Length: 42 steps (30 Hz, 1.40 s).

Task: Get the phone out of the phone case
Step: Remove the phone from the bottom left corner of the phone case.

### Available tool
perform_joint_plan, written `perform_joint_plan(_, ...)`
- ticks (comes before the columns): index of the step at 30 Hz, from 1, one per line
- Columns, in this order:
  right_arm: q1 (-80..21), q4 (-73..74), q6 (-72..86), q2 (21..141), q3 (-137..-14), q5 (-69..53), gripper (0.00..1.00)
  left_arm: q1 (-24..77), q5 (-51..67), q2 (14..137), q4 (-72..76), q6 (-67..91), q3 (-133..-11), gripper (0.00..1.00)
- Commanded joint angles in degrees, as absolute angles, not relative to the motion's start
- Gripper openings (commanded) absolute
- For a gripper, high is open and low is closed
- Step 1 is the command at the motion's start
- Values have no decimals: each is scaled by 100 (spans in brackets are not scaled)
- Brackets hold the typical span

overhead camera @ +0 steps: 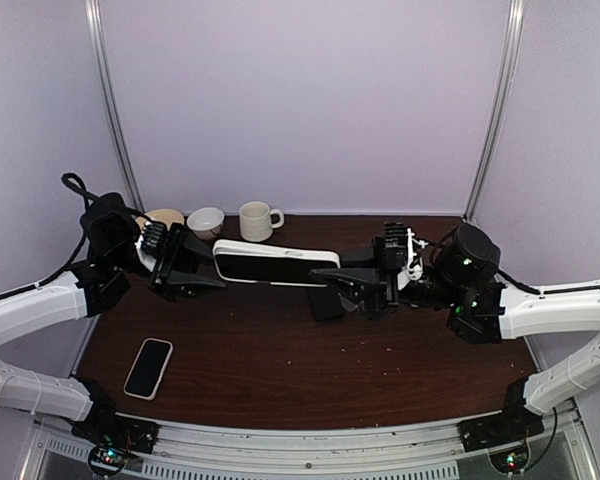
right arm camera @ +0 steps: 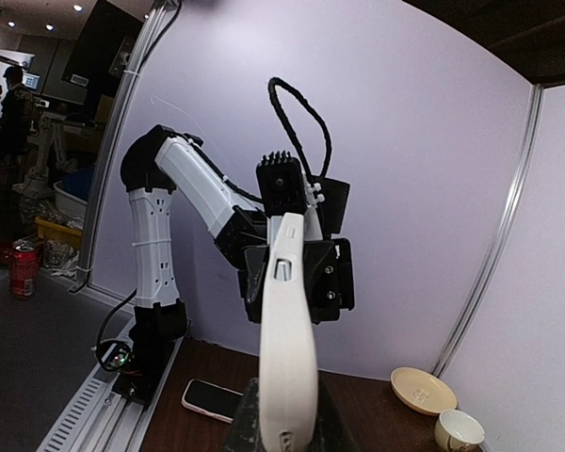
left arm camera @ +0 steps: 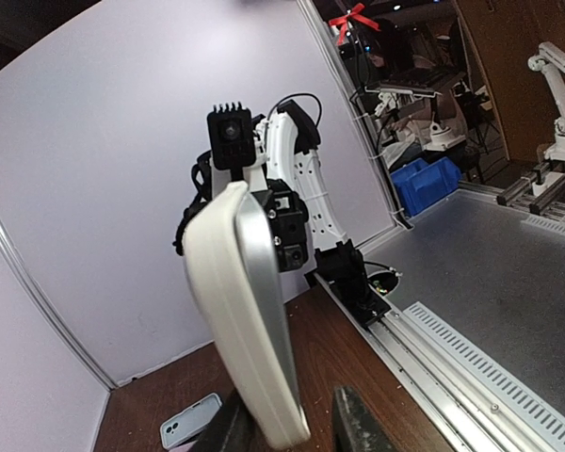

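Observation:
A phone in a white case [overhead camera: 275,265] hangs level in the air between my two grippers. My right gripper [overhead camera: 332,281] is shut on its right end; in the right wrist view the case [right arm camera: 287,330] stands edge-on between the dark fingers [right arm camera: 248,424]. My left gripper [overhead camera: 202,270] is at its left end with the jaws spread. In the left wrist view the case [left arm camera: 245,311] rests against one finger [left arm camera: 228,428], and a gap separates it from the other finger [left arm camera: 360,424].
A second phone [overhead camera: 148,367] lies screen up at the front left of the table, also in the right wrist view [right arm camera: 212,399]. A black phone lies on the table. A mug [overhead camera: 258,221], small bowl [overhead camera: 206,221] and saucer [overhead camera: 163,217] stand at the back.

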<state>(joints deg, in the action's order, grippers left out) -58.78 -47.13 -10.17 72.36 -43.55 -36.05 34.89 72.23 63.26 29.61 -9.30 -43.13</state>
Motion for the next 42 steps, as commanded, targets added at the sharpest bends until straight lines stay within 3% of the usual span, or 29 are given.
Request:
perform_joint_plan(1,-5862,-5074,-1091,7185,-4379,-3483,0,3524,7293,6327,3033,-940,-4331,28)
perform_joint_plan(17,-5815,-5207,-510,7200,-4332,-3776,0,3600,7569,6152,1528,-2156,-4519,20)
perform_joint_plan(32,-5806,-5254,-112,7387,-4289,-4191,0,3639,7615,6053,1201,-2515,-4563,15)
perform_joint_plan(42,-5802,-4473,-60,7272,-4390,-5039,0,3636,7533,6029,934,-2853,-4622,10)
